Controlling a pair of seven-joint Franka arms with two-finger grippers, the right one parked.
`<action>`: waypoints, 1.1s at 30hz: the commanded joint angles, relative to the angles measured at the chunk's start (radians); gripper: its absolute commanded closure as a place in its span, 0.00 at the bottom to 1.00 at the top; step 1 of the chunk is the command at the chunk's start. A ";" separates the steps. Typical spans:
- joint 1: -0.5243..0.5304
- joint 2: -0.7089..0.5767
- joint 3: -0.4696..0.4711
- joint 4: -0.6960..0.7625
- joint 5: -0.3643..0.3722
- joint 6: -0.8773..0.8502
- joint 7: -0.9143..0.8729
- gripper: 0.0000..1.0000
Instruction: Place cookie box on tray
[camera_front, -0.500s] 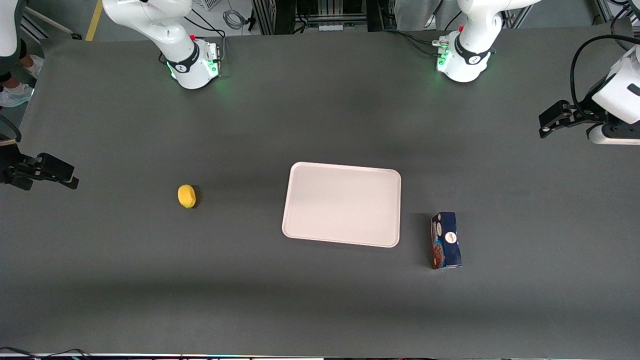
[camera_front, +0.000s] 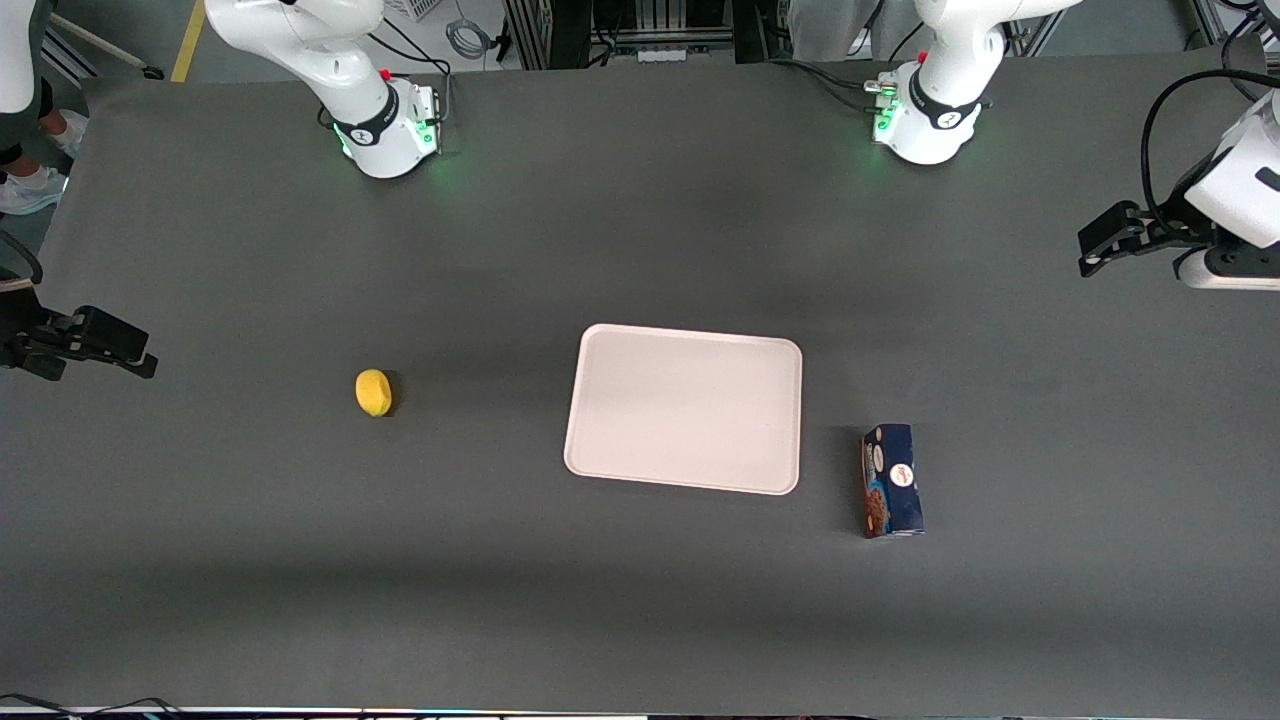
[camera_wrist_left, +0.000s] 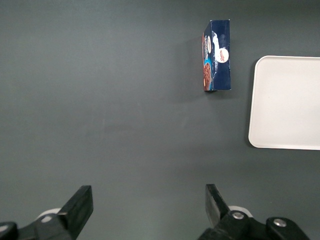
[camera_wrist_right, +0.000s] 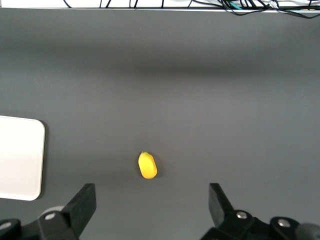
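Observation:
The cookie box (camera_front: 892, 480) is a small navy carton with cookie pictures and a round white logo. It lies on the dark table beside the tray, toward the working arm's end. The tray (camera_front: 685, 408) is large, pale pinkish-white and bare. My left gripper (camera_front: 1092, 255) hangs high above the table edge at the working arm's end, well away from the box and farther from the front camera than it. In the left wrist view the gripper (camera_wrist_left: 148, 197) is open and empty, with the box (camera_wrist_left: 217, 55) and the tray's edge (camera_wrist_left: 287, 102) ahead of it.
A small yellow rounded object (camera_front: 373, 392) lies on the table toward the parked arm's end, apart from the tray. It also shows in the right wrist view (camera_wrist_right: 147, 165), with a corner of the tray (camera_wrist_right: 20, 157). The arm bases stand at the table's back edge.

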 joint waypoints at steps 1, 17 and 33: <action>-0.008 -0.013 0.005 -0.010 0.001 0.013 0.002 0.00; -0.029 0.017 -0.003 -0.006 -0.047 0.074 -0.061 0.00; -0.084 0.244 -0.115 0.089 -0.027 0.217 -0.332 0.00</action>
